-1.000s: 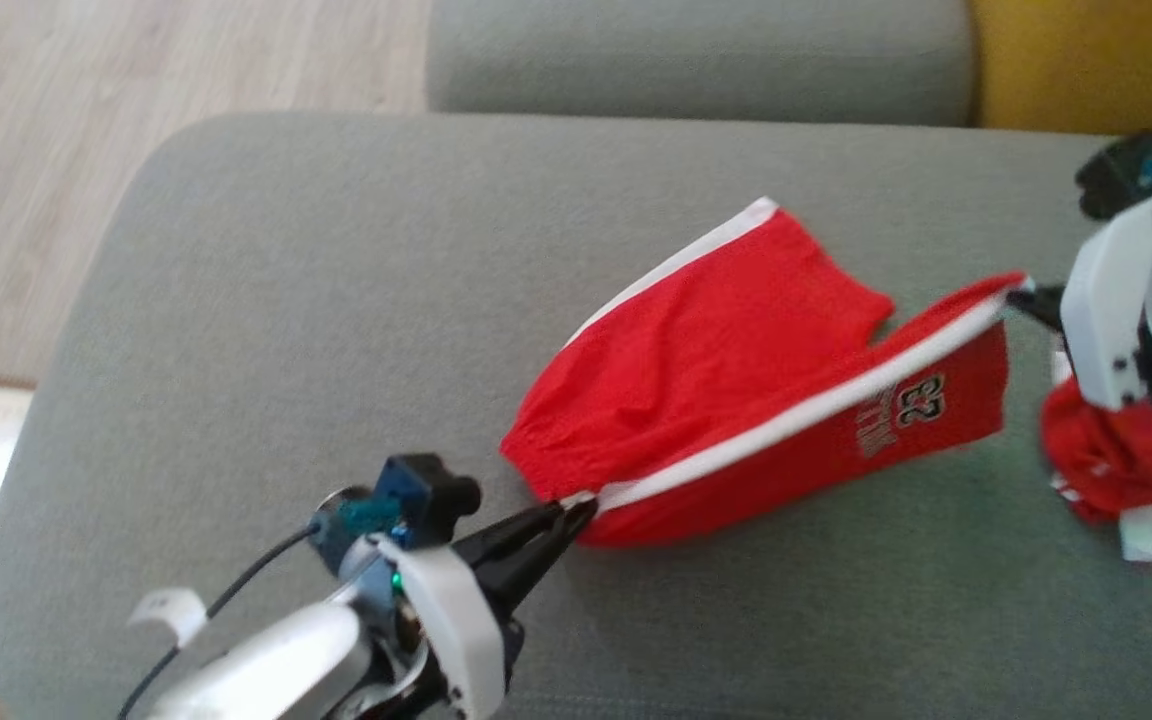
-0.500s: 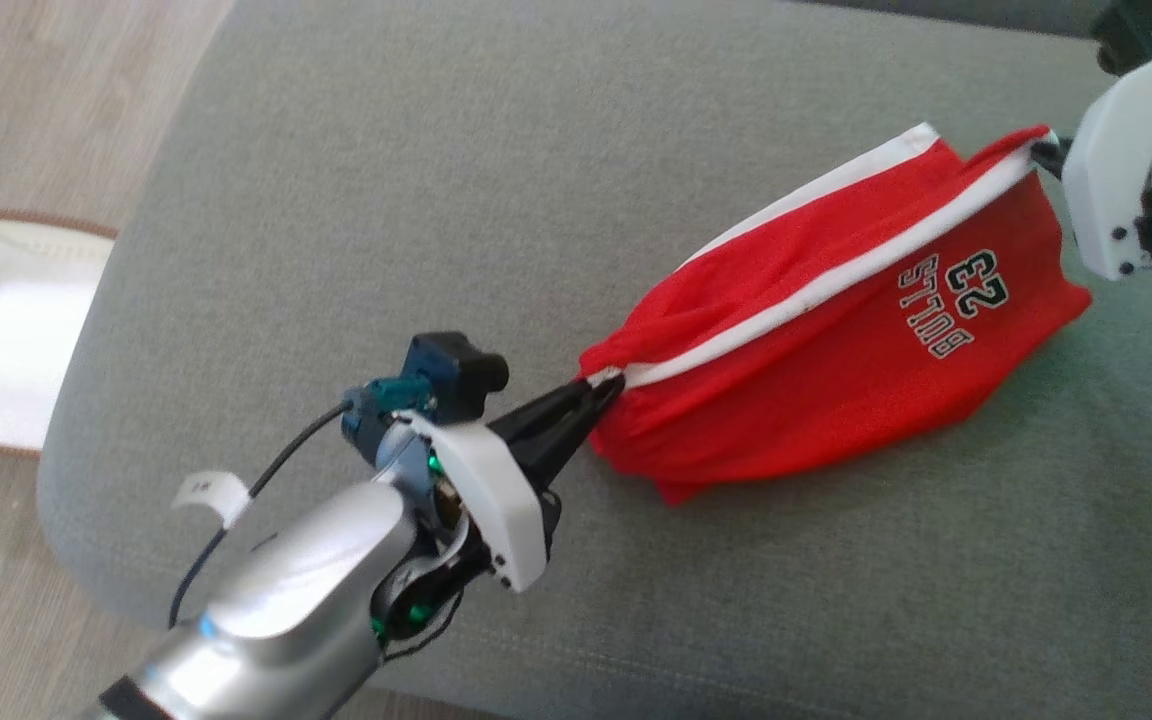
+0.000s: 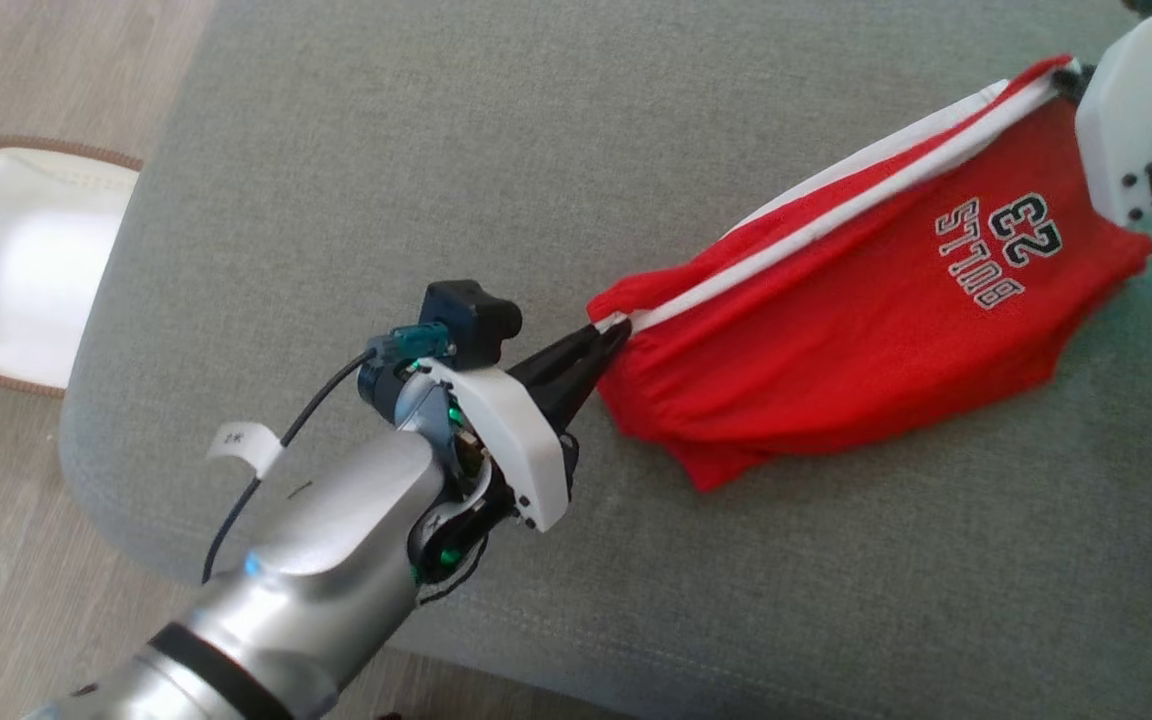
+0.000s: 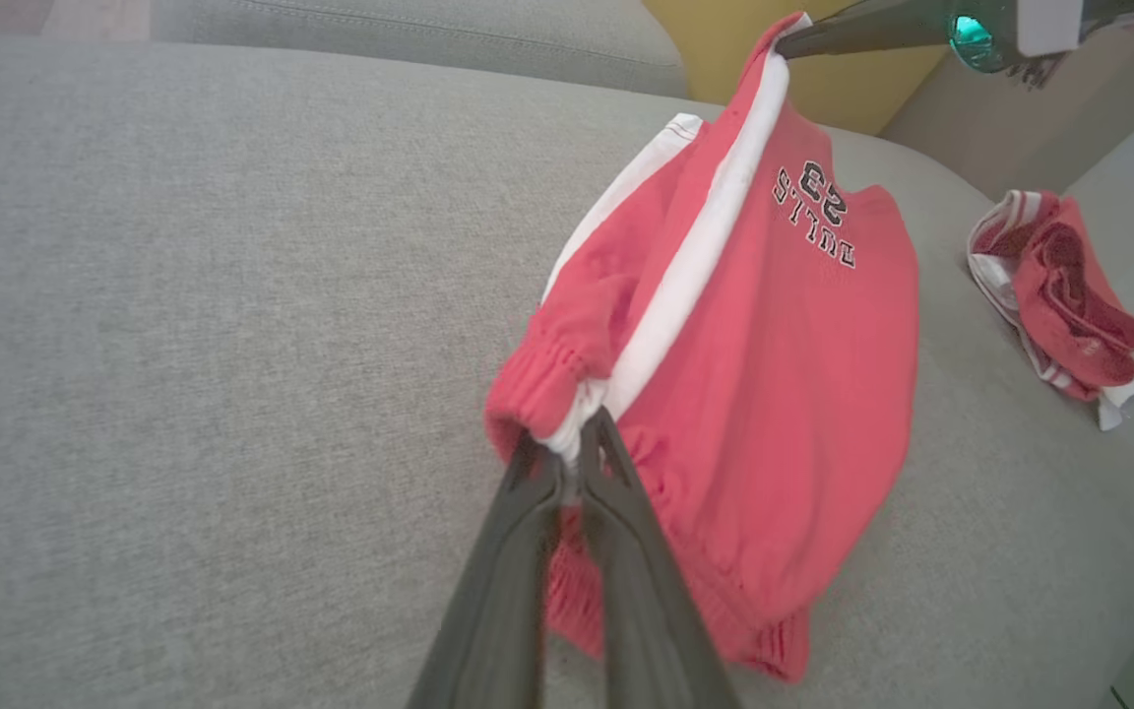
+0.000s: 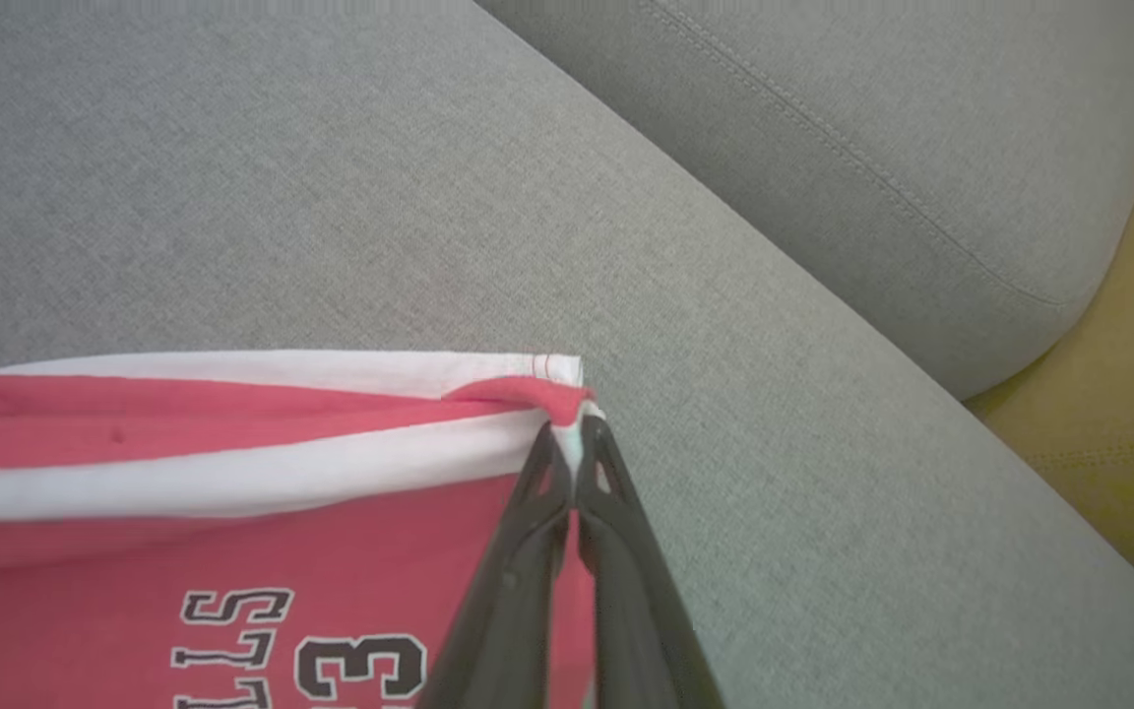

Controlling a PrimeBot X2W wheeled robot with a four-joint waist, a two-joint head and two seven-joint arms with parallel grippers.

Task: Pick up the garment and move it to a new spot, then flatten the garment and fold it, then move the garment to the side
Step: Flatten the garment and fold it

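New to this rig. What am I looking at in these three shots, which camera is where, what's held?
A two-armed robot. One shot is from its head camera, looking down on a grey sofa seat. The other two are from cameras on each wrist, looking along that arm's two dark fingers. The left gripper is shut on the waistband end of the red shorts, the right gripper on the hem end, so the shorts stretch between them. Another crumpled red garment lies farther along the seat.

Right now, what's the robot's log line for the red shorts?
left pincer: shut on waistband | right pincer: shut on leg hem | red shorts: stretched between them, lower edge on grey cushion
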